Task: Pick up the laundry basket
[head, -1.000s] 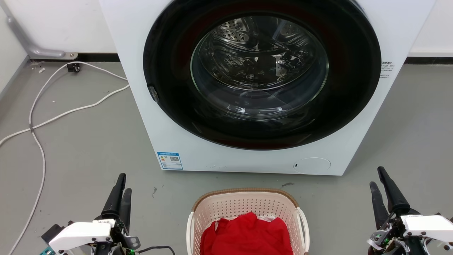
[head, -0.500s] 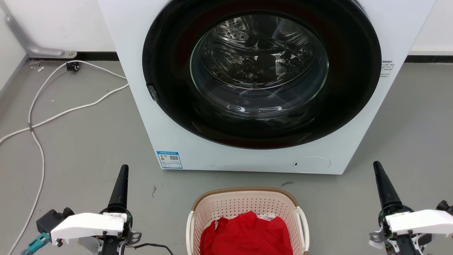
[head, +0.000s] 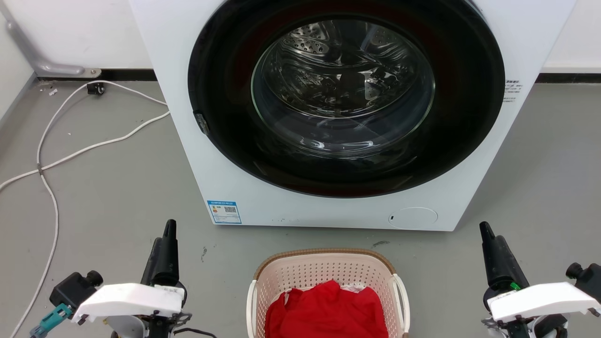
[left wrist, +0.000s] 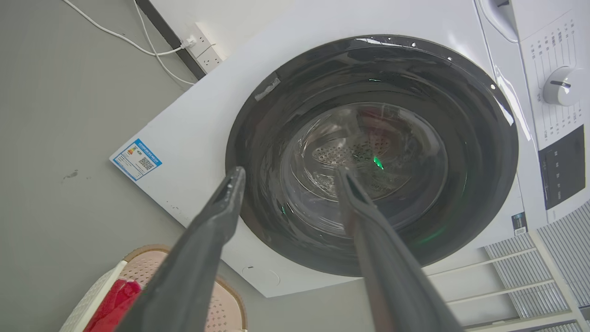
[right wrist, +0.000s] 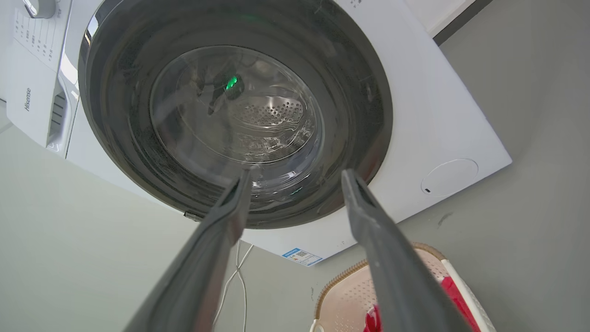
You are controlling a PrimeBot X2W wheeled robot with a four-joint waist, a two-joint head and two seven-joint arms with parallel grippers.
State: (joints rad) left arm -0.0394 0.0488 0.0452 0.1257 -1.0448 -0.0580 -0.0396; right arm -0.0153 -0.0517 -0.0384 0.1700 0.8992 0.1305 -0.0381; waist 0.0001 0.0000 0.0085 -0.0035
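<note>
I see left gripper [head: 166,234] low, left of laundry basket [head: 324,252]; right gripper [head: 488,239] low, right of it. Both well apart from basket, fingers aimed toward washing machine [head: 197,155]. Both jaws parted. Basket on floor before machine, red cloth [head: 328,310] inside.

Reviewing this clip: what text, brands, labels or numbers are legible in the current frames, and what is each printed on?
"Hisense": brand name on the washing machine, on its top panel, in the right wrist view.
Blue label on the machine's lower front: QR code, print too small to read.
Small sticker right of the door: too small to read.
Markings around the dial: too small to read.
Laundry basket: no text visible.
</note>
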